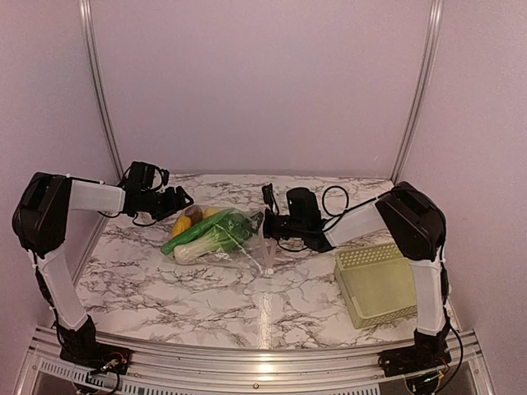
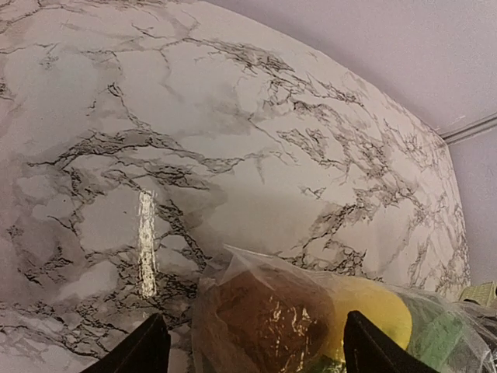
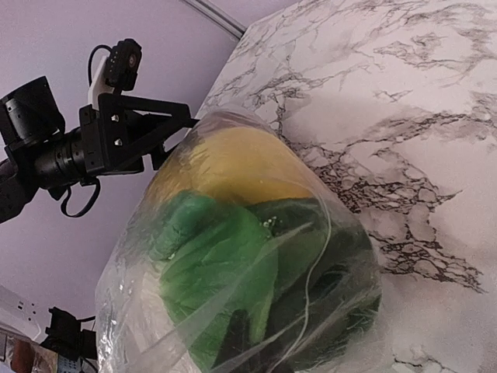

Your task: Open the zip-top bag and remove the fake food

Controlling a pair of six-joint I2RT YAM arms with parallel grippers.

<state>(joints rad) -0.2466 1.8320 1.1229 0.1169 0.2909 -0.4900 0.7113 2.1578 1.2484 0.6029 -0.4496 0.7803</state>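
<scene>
Right gripper (image 1: 266,221) pinched onto large clear crinkly zip-top bag (image 1: 237,249) | left gripper (image 1: 183,201) wide open, holding nothing | green and yellow plastic fake food (image 1: 206,237) all inside, none out yet

Soft light w/ glare on table (image 2: 233,116)
</scene>
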